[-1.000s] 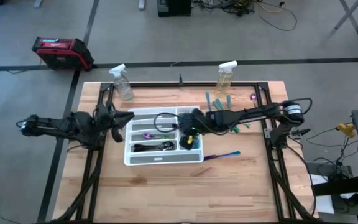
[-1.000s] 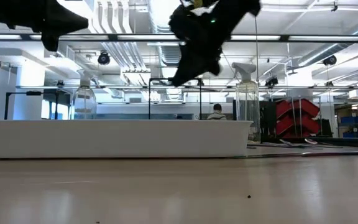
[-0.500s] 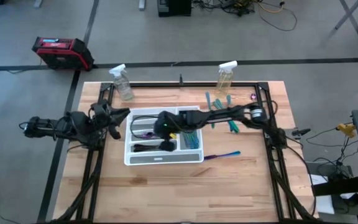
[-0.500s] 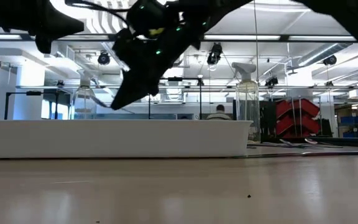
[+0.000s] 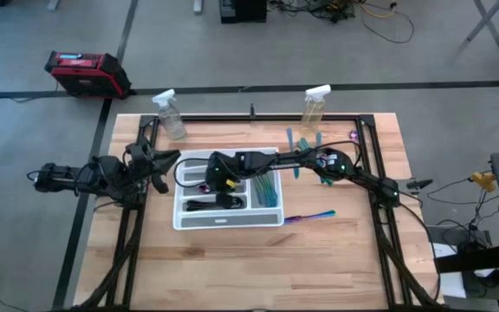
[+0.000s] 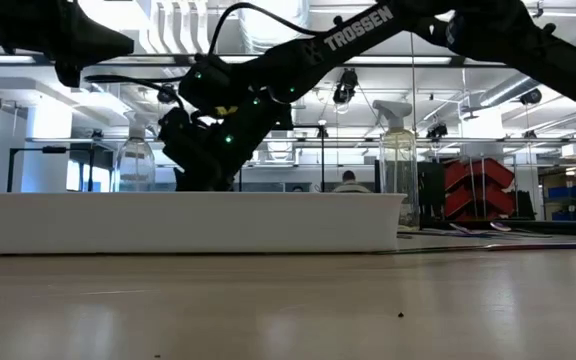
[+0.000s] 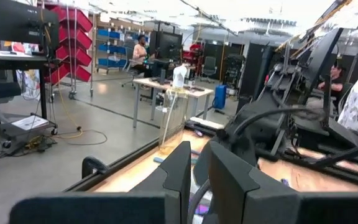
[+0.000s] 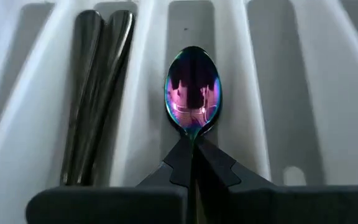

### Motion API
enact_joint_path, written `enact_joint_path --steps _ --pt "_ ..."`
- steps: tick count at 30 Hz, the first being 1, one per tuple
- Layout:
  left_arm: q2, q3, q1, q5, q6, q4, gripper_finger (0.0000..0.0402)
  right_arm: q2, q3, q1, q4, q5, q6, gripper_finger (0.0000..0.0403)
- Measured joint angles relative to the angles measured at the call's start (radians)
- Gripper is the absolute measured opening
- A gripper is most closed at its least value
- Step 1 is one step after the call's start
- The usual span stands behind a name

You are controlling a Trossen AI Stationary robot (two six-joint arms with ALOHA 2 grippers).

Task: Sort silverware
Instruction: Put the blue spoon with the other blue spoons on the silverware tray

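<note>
A white divided tray [image 5: 230, 223] sits mid-table. My right gripper [image 5: 218, 179] reaches across from the right, low over the tray's left half, shut on an iridescent purple spoon [image 8: 192, 93] whose bowl lies over a middle compartment. Dark utensils [image 8: 98, 93] lie in the neighbouring slot, and teal ones [image 5: 267, 191] fill the tray's right slot. More teal pieces [image 5: 306, 140] lie on the table beyond the tray, and a blue-purple one [image 5: 310, 216] lies near its front right corner. My left gripper [image 5: 161, 166] waits at the tray's left end, fingers a narrow gap apart. My right gripper pinches the spoon by its handle just behind the bowl [image 8: 192, 138], between the two fingertips [image 8: 213, 163]. The spoon points straight out ahead of the fingers, along the compartment, bowl facing up. Whether the bowl rests on the tray floor I cannot tell.
Two clear spray bottles [image 5: 170, 115] [image 5: 314, 106] stand at the table's far edge. A black frame rail runs round the table top. A red case [image 5: 87, 74] sits on the floor beyond the far left corner. Bare wood lies in front of the tray.
My right gripper has travelled toward the table's left, from the tray's right end across to its left half, and has come down into the tray, with the arm stretching out. My left gripper has drawn back a little toward the left edge.
</note>
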Motion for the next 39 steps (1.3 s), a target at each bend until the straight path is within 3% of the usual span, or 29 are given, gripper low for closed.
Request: enact_joint_path --steps 8,15,21,29,34,37,39 --pt "-0.003 0.000 0.000 -0.012 -0.006 -0.012 0.0039 0.001 0.000 0.001 -0.008 0.009 0.015 0.0011" --pt "-0.003 0.000 0.000 -0.011 -0.016 -0.041 0.0039 -0.015 0.000 0.013 -0.026 0.011 0.030 0.0080" --pt "-0.002 0.000 0.000 -0.003 -0.054 -0.149 0.0039 -0.115 -0.011 0.051 -0.063 0.017 0.004 0.0125" --pt "0.044 -0.070 0.000 0.102 -0.114 -0.151 0.0039 -0.315 -0.198 0.128 -0.071 0.234 -0.026 0.0134" --pt "0.117 -0.201 0.000 0.144 -0.074 0.086 0.0039 -0.459 -0.464 0.180 0.077 0.309 0.059 0.0121" --pt "0.181 -0.298 0.000 0.148 -0.036 0.380 0.0039 -0.542 -0.618 0.199 0.134 0.431 0.142 0.0113" --pt "0.226 -0.321 0.000 0.166 -0.033 0.478 0.0039 -0.600 -0.715 0.212 0.139 0.547 0.217 0.0109"
